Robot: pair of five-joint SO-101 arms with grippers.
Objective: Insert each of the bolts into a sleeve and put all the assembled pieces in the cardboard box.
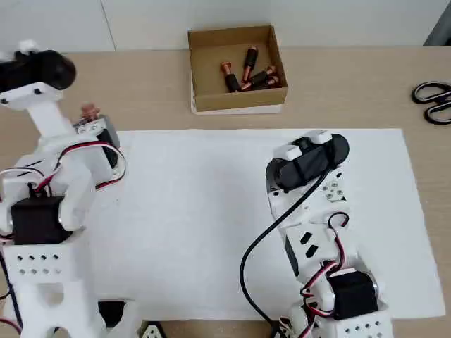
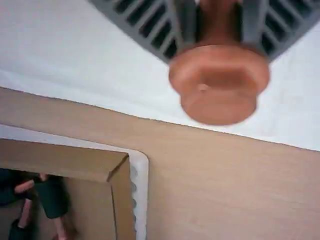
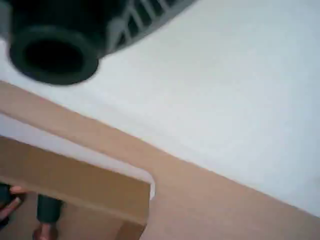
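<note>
A copper bolt (image 2: 219,84) sits head-outward between the grey fingers of my left gripper (image 2: 220,20), which is shut on it. From above, that bolt (image 1: 89,110) is at the white sheet's far left corner. My right gripper (image 3: 75,20) is shut on a black sleeve (image 3: 54,54), whose open bore faces outward. The right arm (image 1: 310,162) stands over the right half of the sheet. The cardboard box (image 1: 204,42) is at the back centre and holds several assembled pieces (image 1: 248,73). Its corner (image 2: 116,169) and near wall (image 3: 75,186) lie ahead of both grippers.
A white sheet (image 1: 204,211) covers the middle of the wooden table. Black scissors (image 1: 433,98) lie at the right edge. The box rests on a white pad (image 1: 239,109). Cables hang along both arms.
</note>
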